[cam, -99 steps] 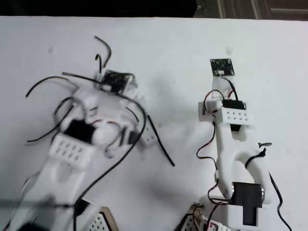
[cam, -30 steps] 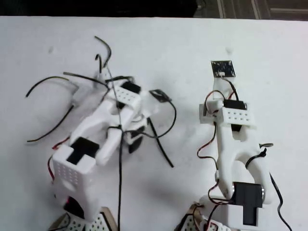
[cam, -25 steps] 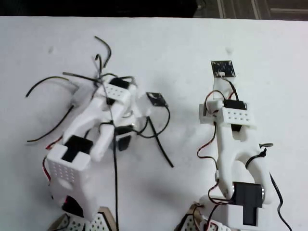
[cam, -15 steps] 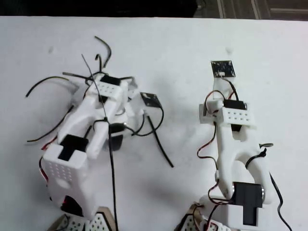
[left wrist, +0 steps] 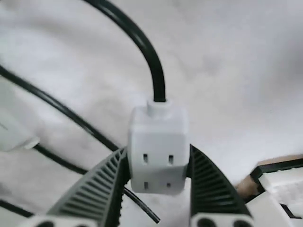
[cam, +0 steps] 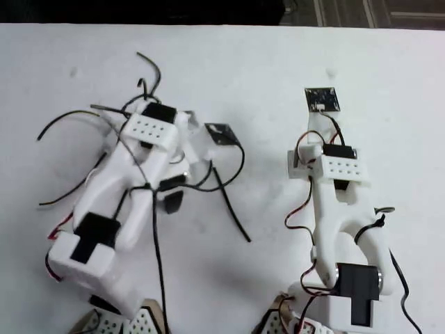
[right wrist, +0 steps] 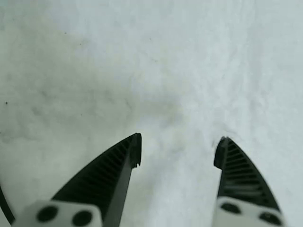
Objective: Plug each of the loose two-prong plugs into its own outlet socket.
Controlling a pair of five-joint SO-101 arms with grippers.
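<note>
My left gripper [left wrist: 158,163] is shut on a white outlet socket block [left wrist: 158,142], its ribbed fingers [left wrist: 102,189] pressing both sides. The block shows two pairs of slots, and a thick black cord [left wrist: 151,61] leaves its far end. In the high view the left arm [cam: 118,188] lies over a tangle of black cords [cam: 229,202] at the table's left, hiding the block. Another white piece [left wrist: 14,127] lies beside the cords; I cannot tell whether it is a plug. My right gripper [right wrist: 179,144] stands open over bare white table; the right arm [cam: 334,202] is at the right.
Loose black cord ends [cam: 149,69] curl behind and left of the left arm. Wooden arm bases [cam: 149,316] sit at the near edge. The white table [cam: 271,69] has free room between the arms and along the back, up to its dark far edge.
The left arm has swung right and stretched away from the near edge, its wrist moving toward the cord tangle and dragging a cord along. The right arm has kept still.
</note>
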